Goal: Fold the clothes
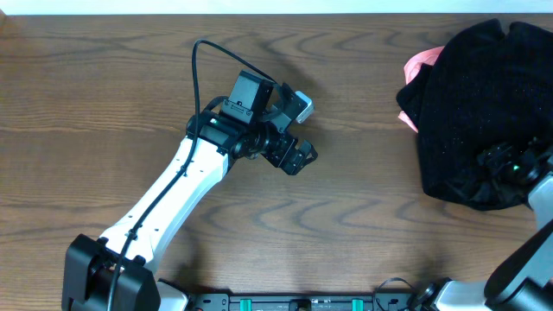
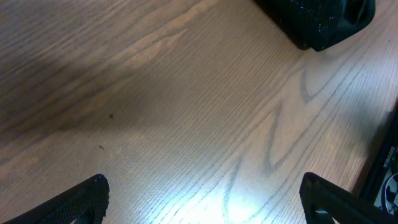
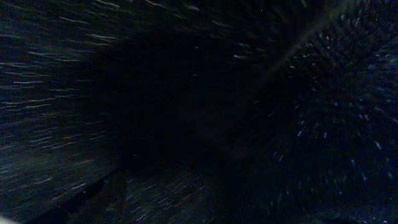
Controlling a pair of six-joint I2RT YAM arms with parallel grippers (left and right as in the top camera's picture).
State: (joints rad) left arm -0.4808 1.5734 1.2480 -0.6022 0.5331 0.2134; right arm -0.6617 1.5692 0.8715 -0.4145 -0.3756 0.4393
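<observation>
The clothes are a black fuzzy garment (image 1: 471, 104) with glittery specks, bunched in a heap at the table's right side. My right gripper (image 1: 504, 164) is pressed into the heap's lower right part. The right wrist view is filled with dark, blurred glittery fabric (image 3: 311, 124), and the jaws cannot be made out there. My left gripper (image 1: 299, 156) hovers over bare wood at mid-table, well left of the garment. In the left wrist view its jaws (image 2: 202, 190) are wide open and empty. A dark speckled edge (image 2: 314, 22) shows at the top right of that view.
A pink piece of cloth (image 1: 420, 65) sticks out from under the garment's upper left edge. The wooden table (image 1: 104, 104) stretches to the left. A black rail (image 1: 302, 302) runs along the front edge between the arm bases.
</observation>
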